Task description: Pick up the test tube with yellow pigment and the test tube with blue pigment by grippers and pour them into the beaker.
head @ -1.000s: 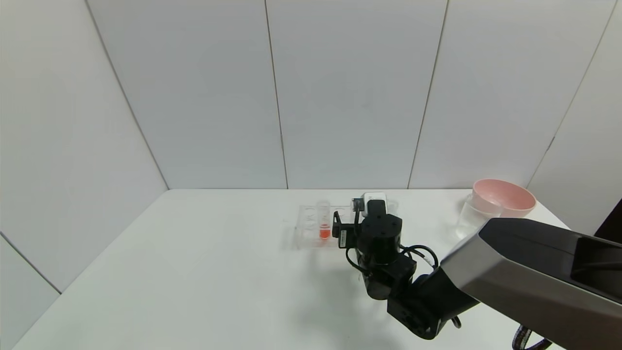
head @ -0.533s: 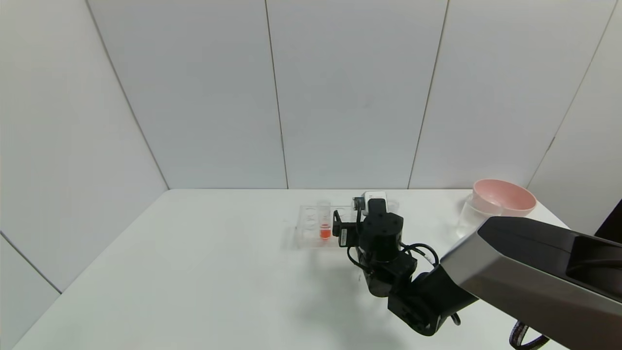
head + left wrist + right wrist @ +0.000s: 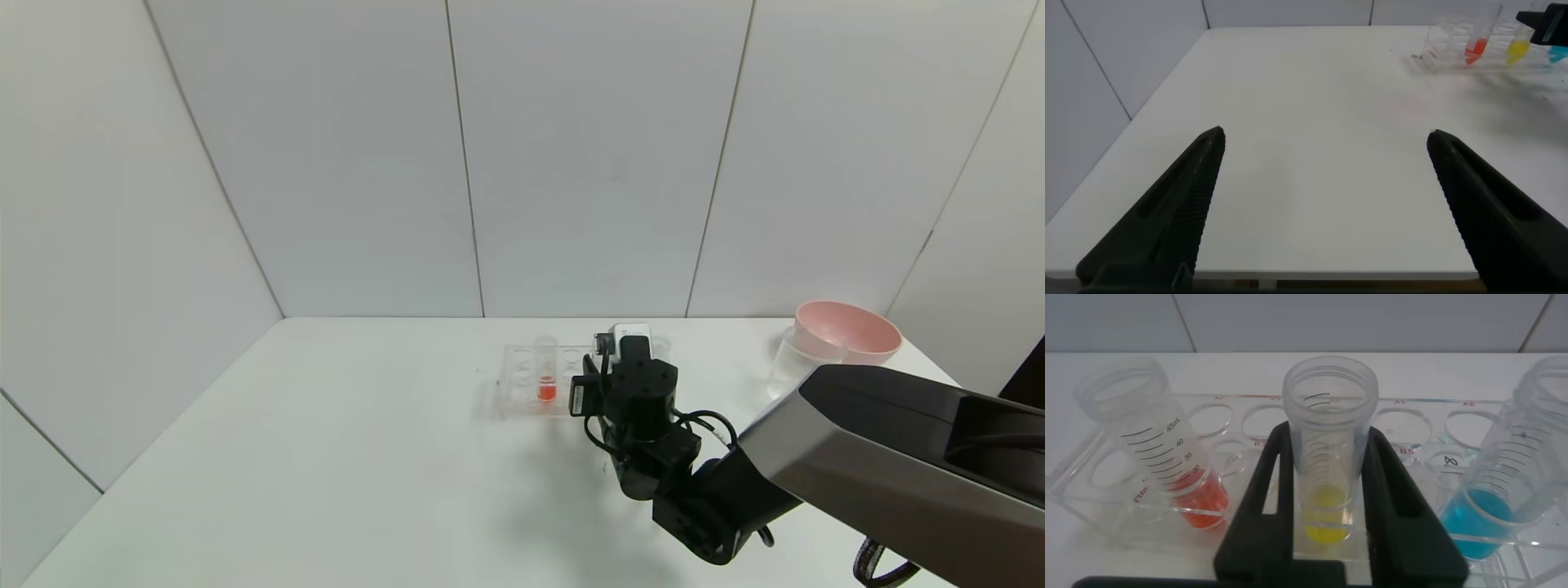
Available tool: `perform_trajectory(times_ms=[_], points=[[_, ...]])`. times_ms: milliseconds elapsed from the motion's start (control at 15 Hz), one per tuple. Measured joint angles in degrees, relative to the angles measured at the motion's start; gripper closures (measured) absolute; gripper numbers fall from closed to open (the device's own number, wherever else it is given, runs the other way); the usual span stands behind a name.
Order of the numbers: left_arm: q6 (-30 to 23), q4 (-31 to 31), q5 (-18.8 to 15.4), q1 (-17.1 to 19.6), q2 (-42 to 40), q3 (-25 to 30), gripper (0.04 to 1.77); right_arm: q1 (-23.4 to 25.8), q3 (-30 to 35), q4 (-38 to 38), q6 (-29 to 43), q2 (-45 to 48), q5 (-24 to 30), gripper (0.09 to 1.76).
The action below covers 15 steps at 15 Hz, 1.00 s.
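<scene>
The test tube with yellow pigment (image 3: 1329, 457) stands upright in the clear rack (image 3: 1094, 490). My right gripper (image 3: 1329, 434) is closing on it, with one black finger (image 3: 1261, 498) on each side. The test tube with blue pigment (image 3: 1515, 482) stands in the rack beside it, and a red-orange tube (image 3: 1167, 449) stands on the other side. In the head view the right gripper (image 3: 589, 390) is at the rack (image 3: 514, 380) and its wrist hides the yellow and blue tubes. The beaker (image 3: 788, 367) stands at the far right. My left gripper (image 3: 1324, 143) is open and empty at the table's near edge.
A pink bowl (image 3: 845, 331) sits just behind the beaker at the table's far right corner. The right arm's grey and black body (image 3: 882, 457) crosses the front right of the table. White walls close in the table at the back and left.
The right gripper's fingers have closed in on the yellow tube, and the wrist has shifted slightly toward the rack. The left gripper has not visibly moved.
</scene>
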<state>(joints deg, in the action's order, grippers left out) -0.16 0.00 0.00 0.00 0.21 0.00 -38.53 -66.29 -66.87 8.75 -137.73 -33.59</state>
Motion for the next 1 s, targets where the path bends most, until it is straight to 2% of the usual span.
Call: perform_trajectory(times_ms=[600, 1000], points=[[0.0, 0.0, 0.0, -0.02, 0.0, 0.0, 0.05, 0.2, 0.43, 0.3, 0.02, 0.57, -0.13, 1.34], [0.0, 0.0, 0.0, -0.02, 0.0, 0.0, 0.05, -0.2, 0.59, 3.62, -0.41, 6.36, -0.44, 1.34]])
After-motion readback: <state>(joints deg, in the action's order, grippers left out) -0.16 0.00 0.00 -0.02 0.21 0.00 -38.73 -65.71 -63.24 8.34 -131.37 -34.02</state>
